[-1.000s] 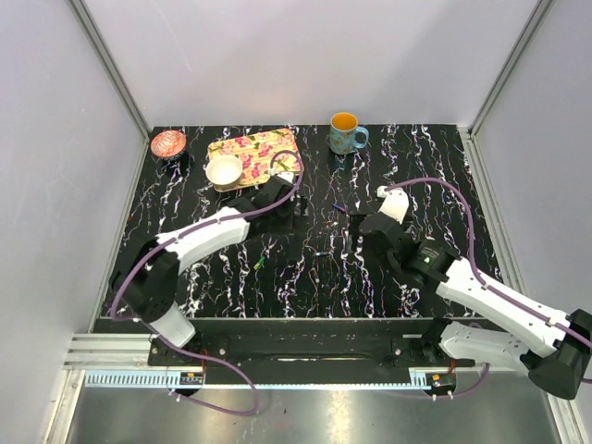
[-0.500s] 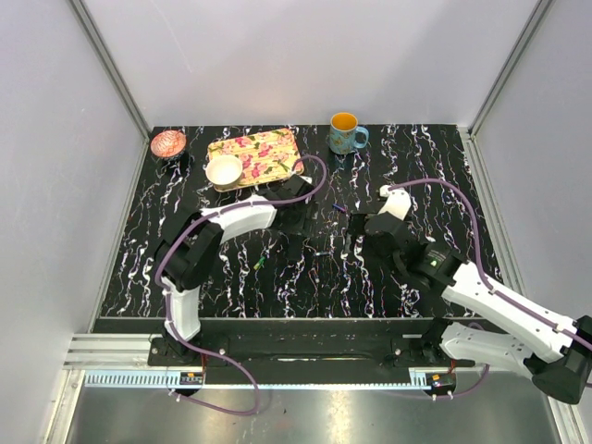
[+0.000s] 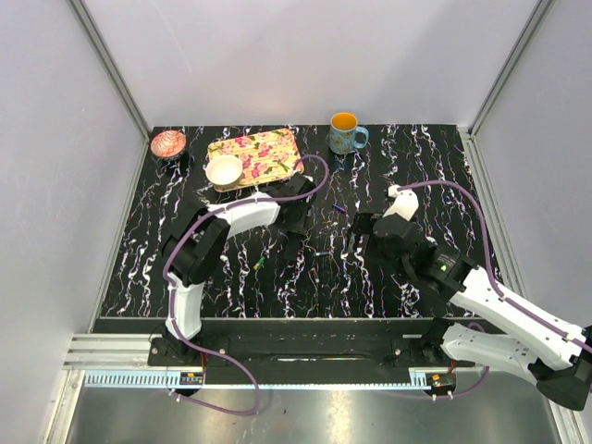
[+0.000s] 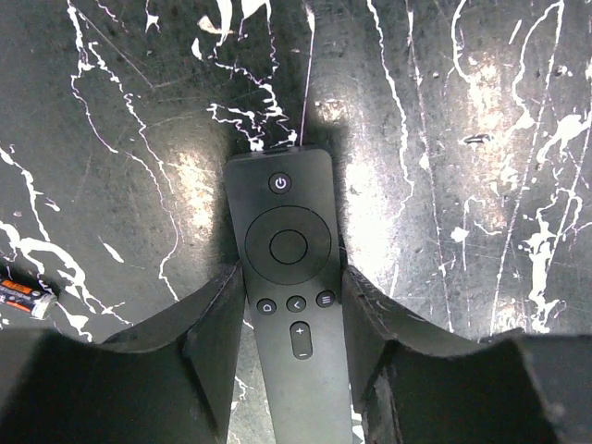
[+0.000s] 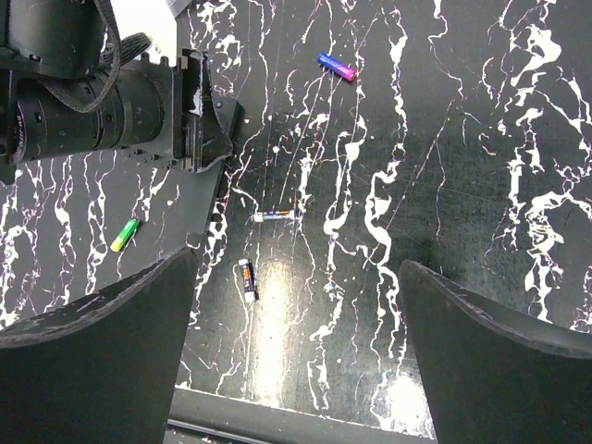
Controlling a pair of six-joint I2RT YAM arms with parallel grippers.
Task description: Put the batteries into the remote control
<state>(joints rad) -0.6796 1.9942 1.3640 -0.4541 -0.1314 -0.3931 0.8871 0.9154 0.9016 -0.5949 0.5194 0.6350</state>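
Note:
The remote control [image 4: 287, 245] is a slim black bar lying button side up on the table. My left gripper [image 4: 290, 277] is shut on it, a finger pressed against each long side below the round pad. From above the remote is partly hidden under that gripper [image 3: 294, 227]. A reddish battery [image 4: 20, 296] lies to its left. My right gripper [image 5: 296, 264] hangs open over the table with nothing between its fingers. Below it lie a purple-blue battery [image 5: 336, 67], a green-yellow one [image 5: 124, 235], a whitish-silver one and a dark one [image 5: 275, 215] [image 5: 247, 279].
A blue mug [image 3: 347, 132] stands at the back centre. A floral tray [image 3: 264, 148] with a white bowl [image 3: 224, 170] on it sits at the back left, with a pink bowl [image 3: 168, 143] beyond it. The left wrist [image 5: 92, 102] fills the right wrist view's top left corner.
My left gripper has swung right and come down over the remote, and its jaws have closed onto its sides. The right gripper has crept slightly right and stayed open.

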